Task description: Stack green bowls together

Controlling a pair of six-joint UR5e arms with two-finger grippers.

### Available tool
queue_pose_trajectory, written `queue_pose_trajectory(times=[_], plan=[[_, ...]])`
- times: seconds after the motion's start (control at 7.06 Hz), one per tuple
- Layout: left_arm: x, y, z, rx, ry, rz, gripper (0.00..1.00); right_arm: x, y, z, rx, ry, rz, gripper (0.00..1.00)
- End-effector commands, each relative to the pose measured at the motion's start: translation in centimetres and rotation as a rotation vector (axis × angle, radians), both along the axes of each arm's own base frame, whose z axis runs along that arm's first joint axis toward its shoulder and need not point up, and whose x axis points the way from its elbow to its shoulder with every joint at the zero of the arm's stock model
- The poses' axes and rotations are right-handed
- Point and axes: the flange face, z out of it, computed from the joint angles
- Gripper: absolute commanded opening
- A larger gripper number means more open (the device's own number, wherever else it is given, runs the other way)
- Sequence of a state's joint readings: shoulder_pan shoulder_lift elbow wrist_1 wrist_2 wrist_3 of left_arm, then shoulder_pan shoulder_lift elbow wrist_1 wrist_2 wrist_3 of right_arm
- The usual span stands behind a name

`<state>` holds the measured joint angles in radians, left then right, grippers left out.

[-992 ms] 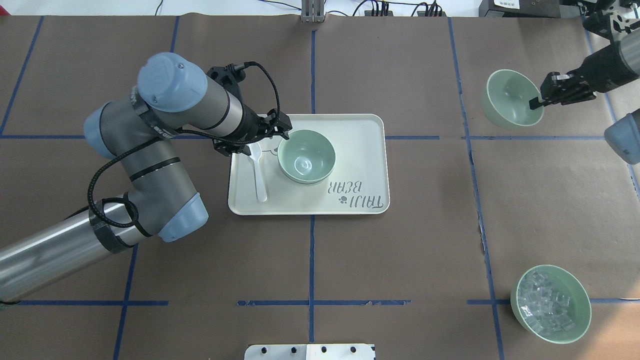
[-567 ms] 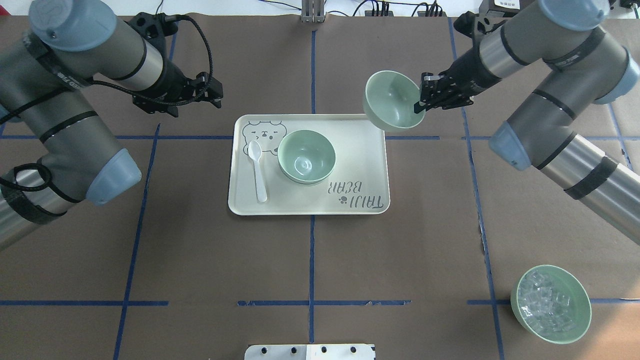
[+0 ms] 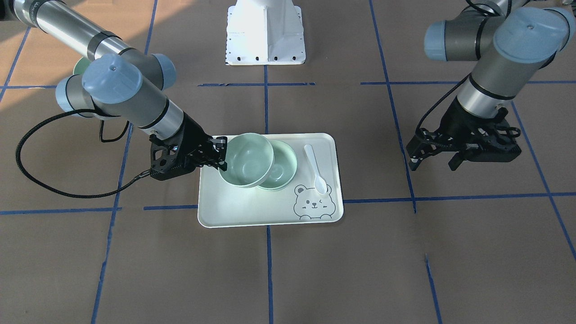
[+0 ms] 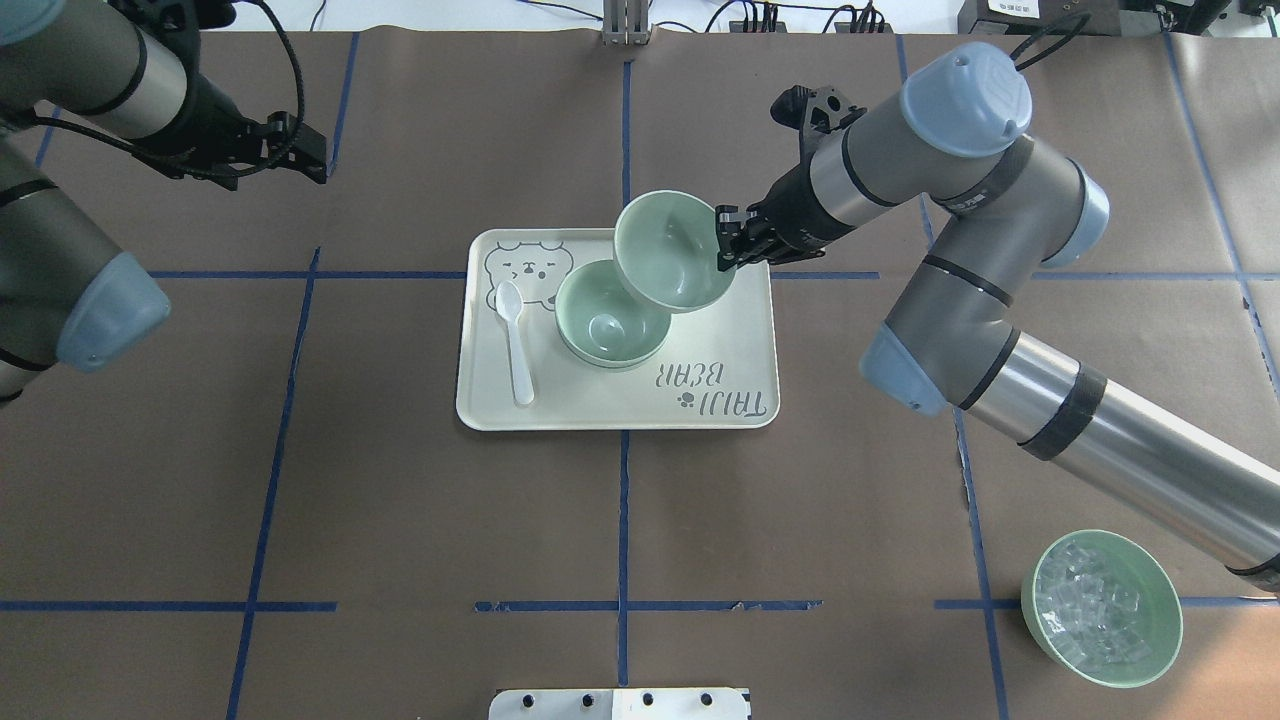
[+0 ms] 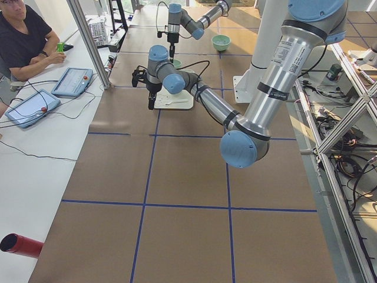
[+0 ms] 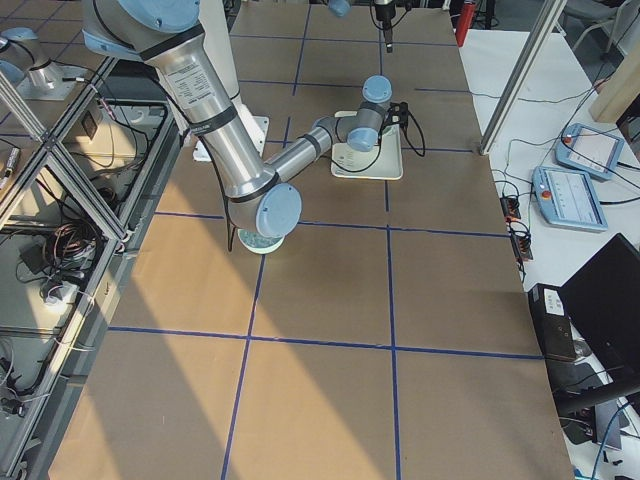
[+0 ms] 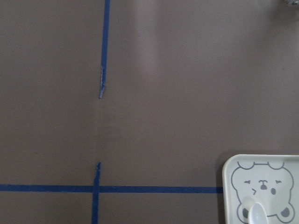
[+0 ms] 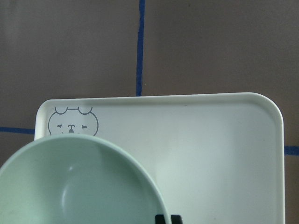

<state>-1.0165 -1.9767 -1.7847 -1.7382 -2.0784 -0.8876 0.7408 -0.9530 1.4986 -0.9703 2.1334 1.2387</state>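
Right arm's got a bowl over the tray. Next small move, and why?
Probably slide the held bowl toward the robot and to its left until it centres over the bowl on the tray, then lower it in. The right claw grips the held bowl's rim, and in the overhead view it overlaps only the other bowl's far right edge.

1. The held green bowl, pale mint, plain, smooth and deep, is carried above the tray. Its rim is pinched by the fingers of the right gripper, and it is tilted with the opening turned upward.
2. The seated green bowl, of the same look, is set upright near the tray's middle. It is partly overlapped by the held green bowl; whether they touch cannot be told.
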Motion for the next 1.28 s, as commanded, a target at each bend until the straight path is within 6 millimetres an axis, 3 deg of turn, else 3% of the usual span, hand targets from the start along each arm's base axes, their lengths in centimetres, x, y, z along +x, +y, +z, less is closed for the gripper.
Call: queue_pose_trajectory(times=[0.0, 0.43, 0.57, 0.71, 1.13], plan=[[-1.9, -0.4, 1.3, 0.021, -0.025, 0.006, 1.0, -2.7, 1.0, -1.2, 0.014, 0.003, -0.004, 0.0], [-1.9, -0.5, 1.4, 0.019, -0.026, 0.004, 1.0, -3.9, 1.9, -1.0, 0.018, 0.011, -0.007, 0.0], [-1.9, -0.5, 1.4, 0.019, -0.026, 0.004, 1.0, -4.1, 1.9, -1.0, 0.005, 0.011, -0.002, 0.62], [-1.9, -0.5, 1.3, 0.023, -0.025, 0.005, 1.0, -4.3, 1.7, -1.3, -0.007, 0.01, 0.044, 1.0], [-1.9, -0.5, 1.4, 0.019, -0.026, 0.004, 1.0, -3.9, 1.6, -1.4, -0.029, 0.007, 0.067, 1.0]])
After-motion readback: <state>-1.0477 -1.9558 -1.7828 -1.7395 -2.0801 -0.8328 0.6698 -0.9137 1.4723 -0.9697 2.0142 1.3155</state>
